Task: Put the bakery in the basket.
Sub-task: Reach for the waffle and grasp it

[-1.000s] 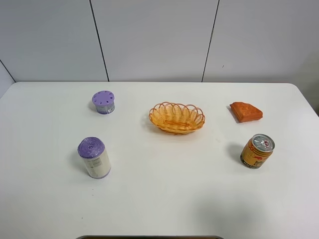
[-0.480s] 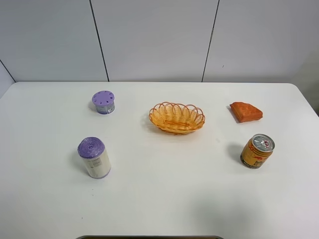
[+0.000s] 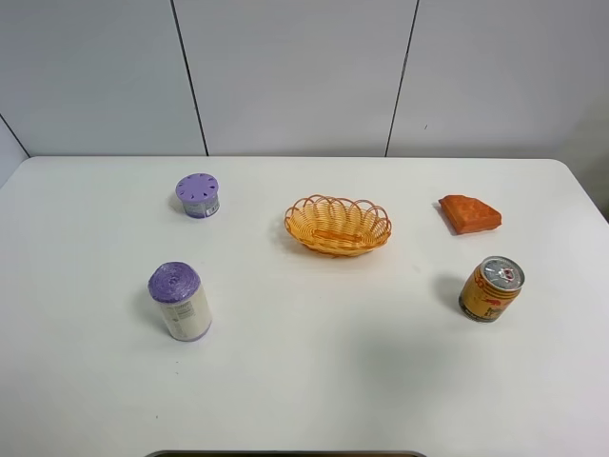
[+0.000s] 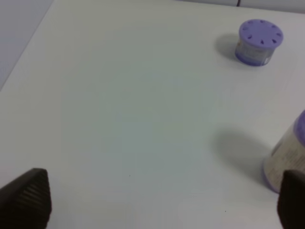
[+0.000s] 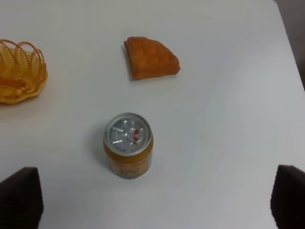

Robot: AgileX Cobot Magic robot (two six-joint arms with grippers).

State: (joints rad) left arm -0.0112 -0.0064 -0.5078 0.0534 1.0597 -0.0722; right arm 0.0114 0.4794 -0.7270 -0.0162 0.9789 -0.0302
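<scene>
The bakery (image 3: 470,213) is a flat orange-brown wedge lying on the white table at the right, also in the right wrist view (image 5: 151,57). The basket (image 3: 338,225) is an oval orange-yellow woven one at the table's middle; its edge shows in the right wrist view (image 5: 19,71). Neither gripper appears in the exterior high view. The left gripper (image 4: 164,200) is open and empty, with only its dark fingertips (image 4: 28,198) showing. The right gripper (image 5: 155,200) is open and empty over the table, on the near side of the can, fingertips (image 5: 19,195) wide apart.
A gold-orange drink can (image 3: 491,288) stands upright near the bakery, also in the right wrist view (image 5: 128,151). A purple-lidded white cylinder (image 3: 179,301) stands at front left. A small purple-topped container (image 3: 198,195) sits at back left, also in the left wrist view (image 4: 259,41).
</scene>
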